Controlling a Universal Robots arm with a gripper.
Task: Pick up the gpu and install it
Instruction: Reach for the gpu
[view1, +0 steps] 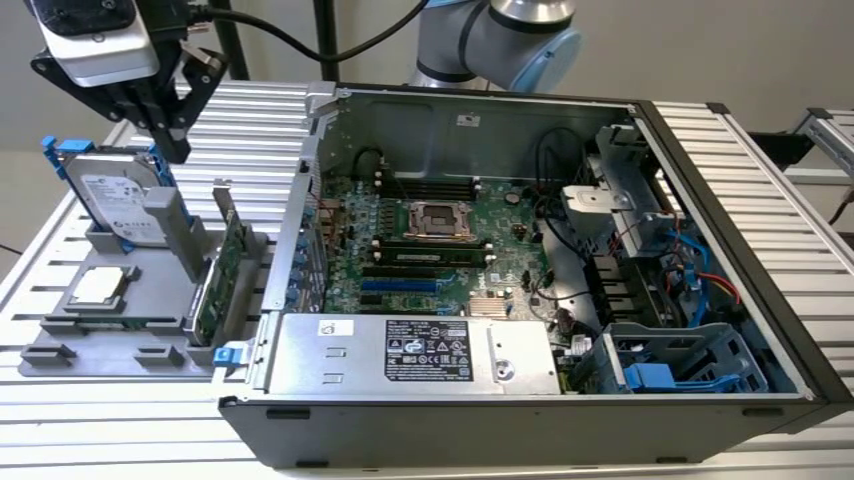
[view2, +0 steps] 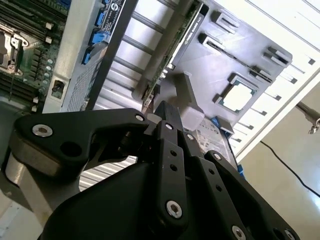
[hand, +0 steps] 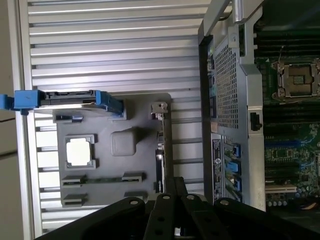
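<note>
High at the exterior view's left, over the hard drive (view1: 118, 195), the pincer (view1: 174, 150) hung drawn together on nothing. Nearer and toward that view's right, well apart from it, the gpu (view1: 238, 262) stood on edge in the grey holder (view1: 60, 332), just beside the open case (view1: 507, 440). Light, stiff and fragile, I judged; its bare upper edge looked the safest hold.

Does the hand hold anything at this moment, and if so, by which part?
Nothing is held. The hand hangs free above the gray holder, where the gpu stands untouched.
</note>
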